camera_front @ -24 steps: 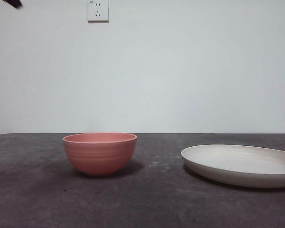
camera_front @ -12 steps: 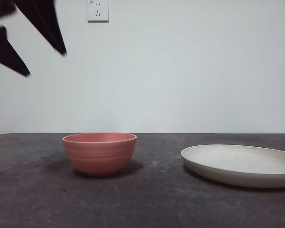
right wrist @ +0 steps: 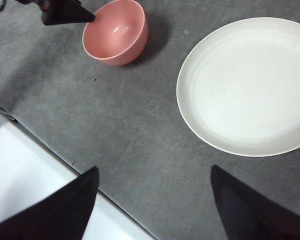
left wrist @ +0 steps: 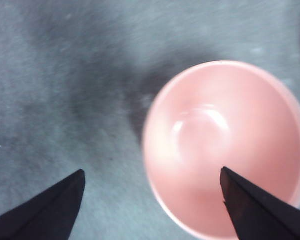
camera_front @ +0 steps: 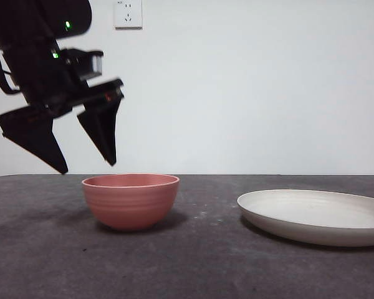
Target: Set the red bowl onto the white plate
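We saw the left tool [camera_front: 87,165] come down from the top left corner of the front view, where a second before only a black tip had shown; half a second before it was two dark points high over the left side of the surface [camera_front: 193,268], and now it hung just above the red bowl [camera_front: 131,200], its jaws spread wide and holding nothing. One jaw tip stood over the bowl's left rim and the other beyond the bowl toward the left edge of the surface; in the left wrist view one tip lay over the bowl's hollow and the other over bare surface, so the rim sat between them. Neither tip touched the bowl as far as we could tell. The bowl itself had not shifted: it stood upright on the left half of the surface, well apart from the white plate [camera_front: 318,215], which lay bare toward the right edge. We judged the approach nearly done, with the grip on the rim and the carry to the plate still to come. The right tool [right wrist: 152,172] waited high above the near edge, jaws apart and empty
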Controlling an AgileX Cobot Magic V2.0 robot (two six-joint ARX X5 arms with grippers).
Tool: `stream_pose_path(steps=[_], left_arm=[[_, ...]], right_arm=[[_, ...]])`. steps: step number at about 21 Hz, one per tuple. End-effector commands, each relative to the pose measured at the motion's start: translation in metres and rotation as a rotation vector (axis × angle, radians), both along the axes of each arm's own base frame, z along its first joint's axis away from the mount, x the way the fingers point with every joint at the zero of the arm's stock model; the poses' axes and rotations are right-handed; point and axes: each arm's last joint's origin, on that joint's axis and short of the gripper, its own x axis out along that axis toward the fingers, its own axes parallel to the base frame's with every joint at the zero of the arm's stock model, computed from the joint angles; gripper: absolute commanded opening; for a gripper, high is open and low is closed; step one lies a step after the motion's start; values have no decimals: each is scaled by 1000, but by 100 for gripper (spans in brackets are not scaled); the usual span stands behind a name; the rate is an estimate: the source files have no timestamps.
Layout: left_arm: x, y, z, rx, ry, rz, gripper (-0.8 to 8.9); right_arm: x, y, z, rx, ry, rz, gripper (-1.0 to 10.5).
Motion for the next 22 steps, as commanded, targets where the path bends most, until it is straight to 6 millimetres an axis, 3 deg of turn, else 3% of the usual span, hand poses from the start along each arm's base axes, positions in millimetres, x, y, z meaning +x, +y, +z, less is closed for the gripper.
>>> stream_pose_path(steps=[1, 10, 13, 20, 22], left_arm=[[9, -7, -7, 4, -3, -7, 432], [16, -11, -22, 15, 23, -7, 391], [16, -10, -23, 18, 31, -5, 302], [14, -9, -27, 27, 78, 17, 265], [14, -9, -27, 24, 79, 22, 198]], right_arm=[[1, 1, 5, 1, -22, 9, 356], [1, 1, 5, 1, -22, 9, 356], [1, 1, 5, 2, -21, 10, 355], [1, 1, 5, 2, -21, 9, 356], [1, 1, 5, 2, -21, 9, 356]])
